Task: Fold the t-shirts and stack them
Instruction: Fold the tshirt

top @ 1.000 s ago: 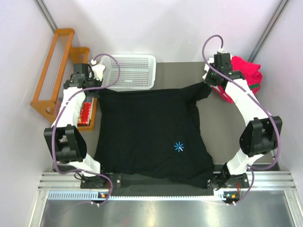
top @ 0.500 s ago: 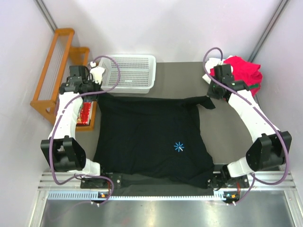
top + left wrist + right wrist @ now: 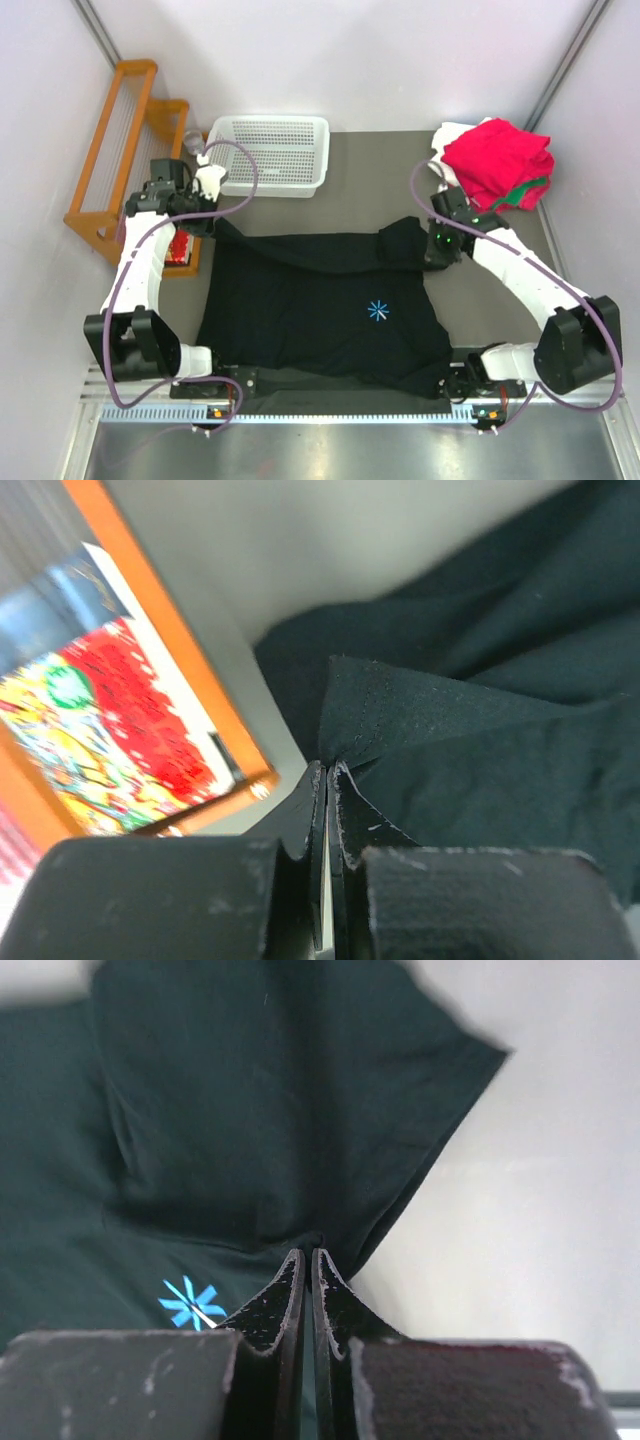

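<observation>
Now black t-shirt (image 3: 320, 300) far edge bunched; left fingers (image 3: 312, 830), right fingers (image 3: 290, 1295) pinch seemingly its corners.

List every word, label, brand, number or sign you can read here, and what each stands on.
No legible words or numbers anywhere.
On the black cloth t-shirt: a light-blue starburst mark, a sign without lettering.
In the orange wooden rack: a red and yellow printed card, print too blurred to read.
</observation>
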Controlling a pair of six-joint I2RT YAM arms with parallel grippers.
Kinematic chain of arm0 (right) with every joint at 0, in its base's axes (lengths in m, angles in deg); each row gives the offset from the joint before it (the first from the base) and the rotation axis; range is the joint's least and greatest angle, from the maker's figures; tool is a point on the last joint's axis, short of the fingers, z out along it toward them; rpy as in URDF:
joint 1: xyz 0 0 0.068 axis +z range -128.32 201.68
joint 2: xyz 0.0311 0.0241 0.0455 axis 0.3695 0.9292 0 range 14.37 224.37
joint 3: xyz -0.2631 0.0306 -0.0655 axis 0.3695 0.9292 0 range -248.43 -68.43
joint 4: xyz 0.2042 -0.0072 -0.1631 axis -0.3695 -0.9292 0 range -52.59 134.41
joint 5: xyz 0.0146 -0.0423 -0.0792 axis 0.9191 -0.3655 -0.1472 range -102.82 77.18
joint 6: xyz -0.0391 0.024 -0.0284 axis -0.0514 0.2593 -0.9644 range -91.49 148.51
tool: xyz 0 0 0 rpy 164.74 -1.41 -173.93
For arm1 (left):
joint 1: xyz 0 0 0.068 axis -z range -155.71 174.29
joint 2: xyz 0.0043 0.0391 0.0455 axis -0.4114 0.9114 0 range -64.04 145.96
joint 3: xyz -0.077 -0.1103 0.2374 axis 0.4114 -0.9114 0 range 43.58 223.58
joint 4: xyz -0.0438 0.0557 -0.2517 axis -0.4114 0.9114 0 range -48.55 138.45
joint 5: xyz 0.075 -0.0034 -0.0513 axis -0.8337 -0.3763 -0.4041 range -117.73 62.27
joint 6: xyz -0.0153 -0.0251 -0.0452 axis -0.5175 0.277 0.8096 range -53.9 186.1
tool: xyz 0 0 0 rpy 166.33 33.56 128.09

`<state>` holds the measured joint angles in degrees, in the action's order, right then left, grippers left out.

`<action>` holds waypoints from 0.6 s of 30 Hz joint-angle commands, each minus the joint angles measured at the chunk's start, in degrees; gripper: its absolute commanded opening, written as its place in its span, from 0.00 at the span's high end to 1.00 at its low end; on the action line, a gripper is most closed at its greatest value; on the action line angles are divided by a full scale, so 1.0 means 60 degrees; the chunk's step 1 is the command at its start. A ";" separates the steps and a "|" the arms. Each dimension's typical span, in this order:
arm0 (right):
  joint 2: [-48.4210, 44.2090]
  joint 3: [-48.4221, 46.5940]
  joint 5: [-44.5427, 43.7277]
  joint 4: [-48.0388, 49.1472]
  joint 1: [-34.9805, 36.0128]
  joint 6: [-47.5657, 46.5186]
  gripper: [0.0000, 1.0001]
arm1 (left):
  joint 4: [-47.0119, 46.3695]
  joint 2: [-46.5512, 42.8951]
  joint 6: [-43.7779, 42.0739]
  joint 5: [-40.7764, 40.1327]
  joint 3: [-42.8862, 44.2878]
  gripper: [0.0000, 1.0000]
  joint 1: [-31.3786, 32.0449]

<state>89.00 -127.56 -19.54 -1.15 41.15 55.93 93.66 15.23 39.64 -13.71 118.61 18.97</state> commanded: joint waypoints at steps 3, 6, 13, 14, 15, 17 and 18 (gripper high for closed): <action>-0.0441 0.1167 0.0299 0.0151 0.0550 0.0483 1.00 | 0.0002 -0.0949 0.0278 0.0242 -0.1457 1.00 -0.0007; -0.0514 0.1315 0.0329 0.0138 0.0594 0.0557 1.00 | -0.0380 -0.1067 0.0293 0.0008 -0.2365 1.00 -0.0007; -0.0573 0.1491 0.0329 0.0108 0.0682 0.0586 1.00 | -0.1200 -0.0293 0.0220 -0.0725 -0.3976 1.00 -0.0007; -0.0588 0.1549 0.0315 0.0094 0.0682 0.0586 1.00 | -0.1331 -0.0204 0.0220 -0.0798 -0.4095 1.00 -0.0007; -0.0617 0.1579 0.0315 0.0064 0.0696 0.0572 1.00 | -0.1507 -0.0116 0.0220 -0.0828 -0.4168 1.00 -0.0007; -0.0675 0.1710 0.0344 0.0050 0.0711 0.0572 1.00 | -0.1742 0.0162 0.0147 -0.1047 -0.4330 1.00 0.0008; -0.0705 0.1769 0.0344 0.0035 0.0726 0.0572 1.00 | -0.1960 0.0250 0.0118 -0.1164 -0.4388 1.00 -0.0006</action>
<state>87.01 -118.16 -17.64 -1.00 44.47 58.75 87.89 15.21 40.86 -17.73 93.49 18.99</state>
